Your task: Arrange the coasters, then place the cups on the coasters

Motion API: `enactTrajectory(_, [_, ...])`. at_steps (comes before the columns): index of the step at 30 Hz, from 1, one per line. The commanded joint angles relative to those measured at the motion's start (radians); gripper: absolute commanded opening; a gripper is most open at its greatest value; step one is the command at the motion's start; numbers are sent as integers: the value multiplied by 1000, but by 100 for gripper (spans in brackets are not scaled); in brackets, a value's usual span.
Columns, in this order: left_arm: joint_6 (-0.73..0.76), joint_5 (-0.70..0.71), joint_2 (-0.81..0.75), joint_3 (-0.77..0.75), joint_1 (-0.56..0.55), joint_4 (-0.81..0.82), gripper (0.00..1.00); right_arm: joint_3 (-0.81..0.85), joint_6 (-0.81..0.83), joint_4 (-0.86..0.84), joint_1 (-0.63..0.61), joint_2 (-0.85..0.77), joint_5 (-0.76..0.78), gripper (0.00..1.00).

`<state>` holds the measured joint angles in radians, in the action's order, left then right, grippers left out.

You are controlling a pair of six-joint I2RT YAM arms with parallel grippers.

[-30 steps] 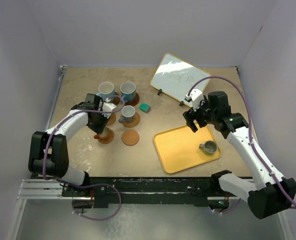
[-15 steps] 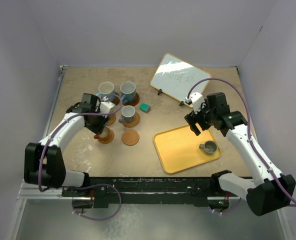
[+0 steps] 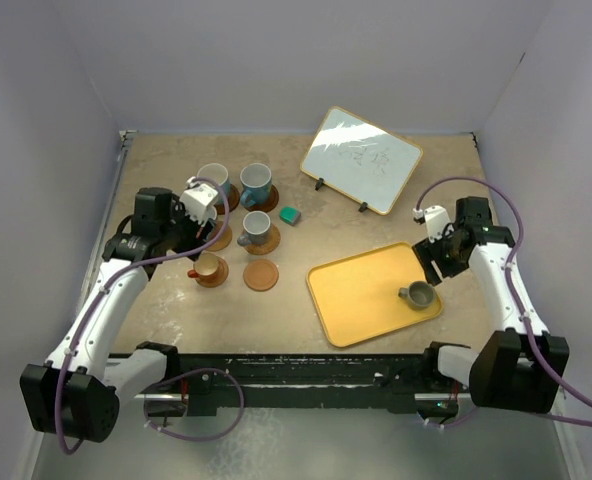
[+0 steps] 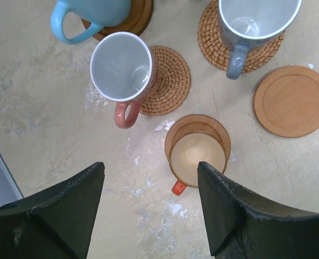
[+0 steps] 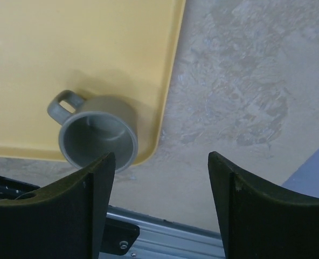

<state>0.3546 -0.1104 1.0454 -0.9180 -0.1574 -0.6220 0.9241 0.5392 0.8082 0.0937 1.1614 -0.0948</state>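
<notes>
Grey cup is sitting in one corner of the tray, the right hand hovering open above it, the left hand hanging open well left of the tray.

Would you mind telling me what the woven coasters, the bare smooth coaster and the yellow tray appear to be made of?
The woven coasters look like rattan or a similar plant fibre: braided concentric rings, matte. The bare smooth coaster seems wooden, perhaps bamboo: faint grain, raised rim, satin surface. The yellow tray is probably plastic: even colour, soft sheen, rounded lip.
</notes>
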Motion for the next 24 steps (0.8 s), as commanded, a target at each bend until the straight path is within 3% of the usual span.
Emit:
enactTrajectory(1, [-16,-51,0,8,7,58,68,-26,79,25,70,43,-46,70])
enactTrajectory(18, [-8,-63,16,15,7,73,69,-60,79,-4,83,201,-83,39])
enactTrajectory(24, [-6,-64,16,-8,7,95,70,-1,61,29,75,233,-147,15])
